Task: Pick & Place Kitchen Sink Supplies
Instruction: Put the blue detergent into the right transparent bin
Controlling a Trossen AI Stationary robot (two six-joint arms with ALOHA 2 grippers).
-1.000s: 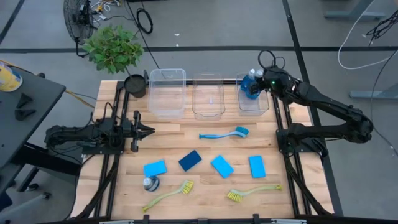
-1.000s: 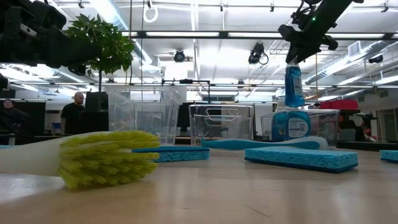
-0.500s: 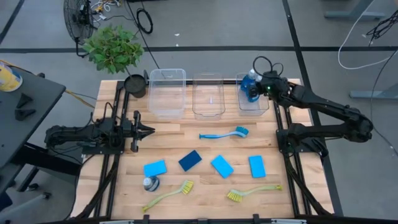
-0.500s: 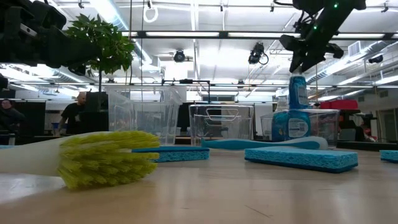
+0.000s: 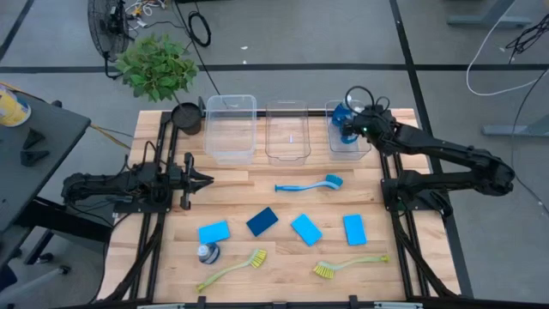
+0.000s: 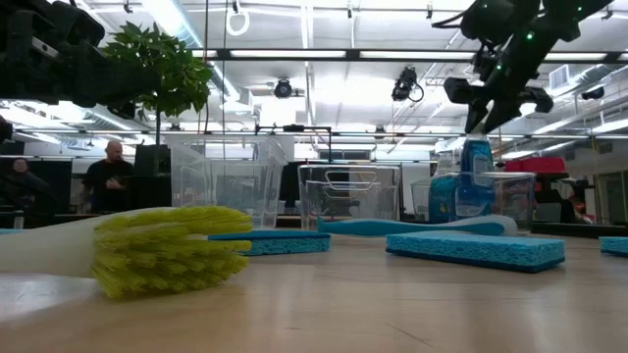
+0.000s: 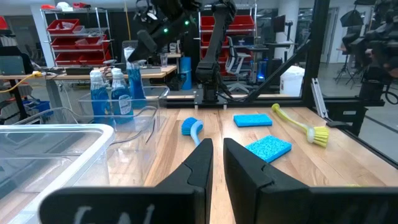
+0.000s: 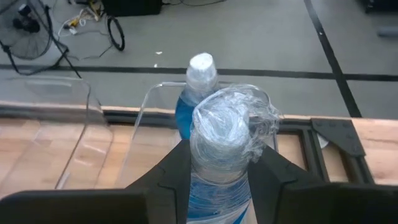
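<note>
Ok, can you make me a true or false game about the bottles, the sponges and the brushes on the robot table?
1. The right gripper has its jaws around a blue bottle in the right-hand bin. True.
2. All four blue sponges sit inside the middle bin. False: the sponges, such as the dark one, lie on the table, and the middle bin looks empty.
3. One bottle stands on the table near a yellow-green brush. True.
4. The left gripper is holding the blue brush. False: it holds nothing, and the brush lies on the table.
5. The potted plant is at the table's back left corner. True.
</note>
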